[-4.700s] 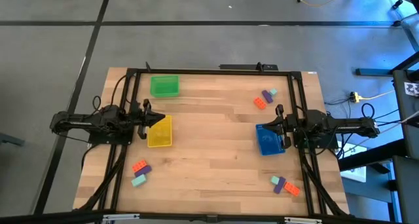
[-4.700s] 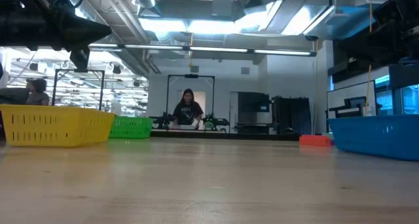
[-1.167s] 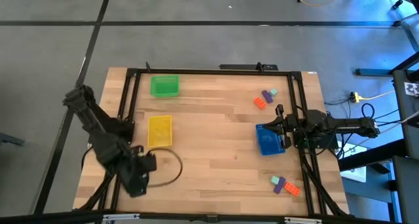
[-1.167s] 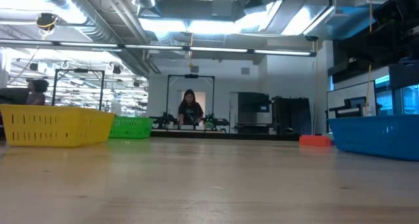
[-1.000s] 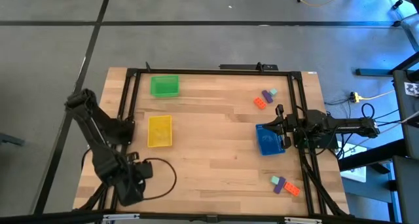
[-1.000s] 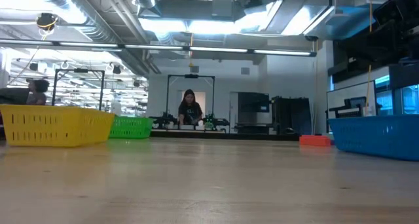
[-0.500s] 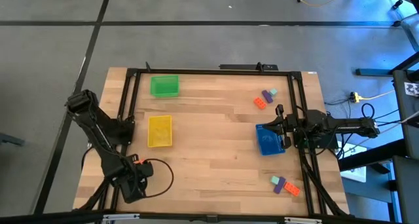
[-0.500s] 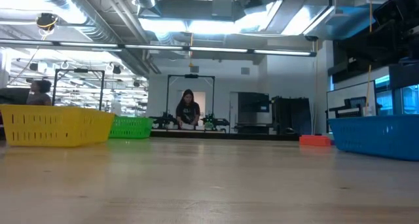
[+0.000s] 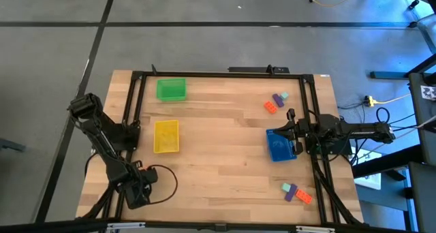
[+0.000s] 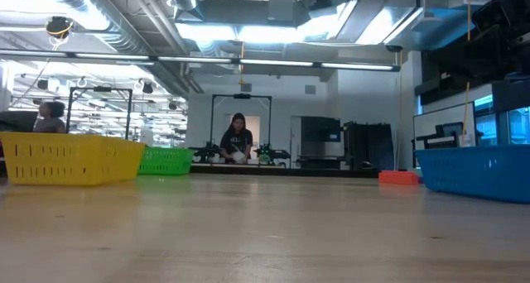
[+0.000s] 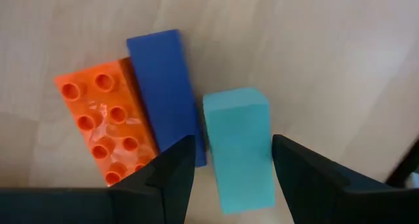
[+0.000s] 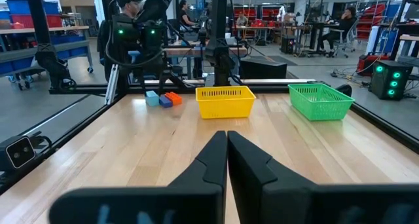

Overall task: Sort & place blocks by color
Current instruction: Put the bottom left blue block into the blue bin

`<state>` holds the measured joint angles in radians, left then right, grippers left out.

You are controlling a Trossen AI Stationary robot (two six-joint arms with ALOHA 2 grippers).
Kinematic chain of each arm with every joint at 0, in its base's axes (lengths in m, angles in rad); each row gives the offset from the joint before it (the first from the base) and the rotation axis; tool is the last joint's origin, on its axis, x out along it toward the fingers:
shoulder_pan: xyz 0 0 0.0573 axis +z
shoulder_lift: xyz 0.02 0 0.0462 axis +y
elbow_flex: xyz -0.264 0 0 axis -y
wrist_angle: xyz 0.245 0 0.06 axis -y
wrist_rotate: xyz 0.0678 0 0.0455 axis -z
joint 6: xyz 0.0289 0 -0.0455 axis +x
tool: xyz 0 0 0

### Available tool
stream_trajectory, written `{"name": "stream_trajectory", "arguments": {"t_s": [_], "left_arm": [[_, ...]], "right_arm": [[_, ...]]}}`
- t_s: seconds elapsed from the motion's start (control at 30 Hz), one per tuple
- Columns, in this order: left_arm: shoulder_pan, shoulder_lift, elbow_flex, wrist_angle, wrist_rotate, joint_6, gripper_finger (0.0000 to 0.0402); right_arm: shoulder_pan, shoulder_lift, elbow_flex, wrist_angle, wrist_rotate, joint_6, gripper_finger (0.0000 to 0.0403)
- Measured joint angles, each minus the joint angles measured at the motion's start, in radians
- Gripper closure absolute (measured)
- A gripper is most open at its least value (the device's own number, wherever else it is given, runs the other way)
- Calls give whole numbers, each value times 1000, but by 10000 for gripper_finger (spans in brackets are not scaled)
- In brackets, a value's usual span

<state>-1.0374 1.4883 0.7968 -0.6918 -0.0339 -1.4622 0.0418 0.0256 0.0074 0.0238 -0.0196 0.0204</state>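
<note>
**A:** What does the high view give?

**B:** The left gripper [image 9: 138,190] is down at the near left corner of the pale wooden table [image 9: 225,158], covering the blocks there and close to the table's edge. The right gripper [image 9: 291,133] waits over the blue mesh plastic tray [image 9: 277,146] on the right side. The yellow mesh plastic tray [image 9: 165,136] and the green mesh plastic tray [image 9: 170,89] sit along the left half. One cluster of small bricks [image 9: 275,101] lies far right, another cluster [image 9: 297,192] near right. The middle of the table is bare wood.

**A:** And the low view?

**B:** Bare tabletop runs across the front, with the trays at either side and a person far behind in the room.

**A:** The left wrist view?

**B:** Its fingers [image 11: 171,168] stand apart, straddling the end of a light teal brick [image 11: 237,149] lying flat, not yet clamped. A dark blue brick [image 11: 163,92] touches its side, and an orange studded brick [image 11: 105,122] touches that.

**A:** The right wrist view?

**B:** Its fingers [image 12: 213,160] are pressed together on nothing, with open wood ahead.
</note>
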Motion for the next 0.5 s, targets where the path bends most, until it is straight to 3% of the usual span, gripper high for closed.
{"name": "stream_trajectory", "arguments": {"t_s": [0.33, 0.5], "left_arm": [[0, 0, -45, 122, 20, 27, 210], [0, 0, -44, 122, 33, 30, 240]], "right_arm": [[0, 0, 0, 0, 0, 0, 386], [0, 0, 0, 0, 0, 0, 386]]}}
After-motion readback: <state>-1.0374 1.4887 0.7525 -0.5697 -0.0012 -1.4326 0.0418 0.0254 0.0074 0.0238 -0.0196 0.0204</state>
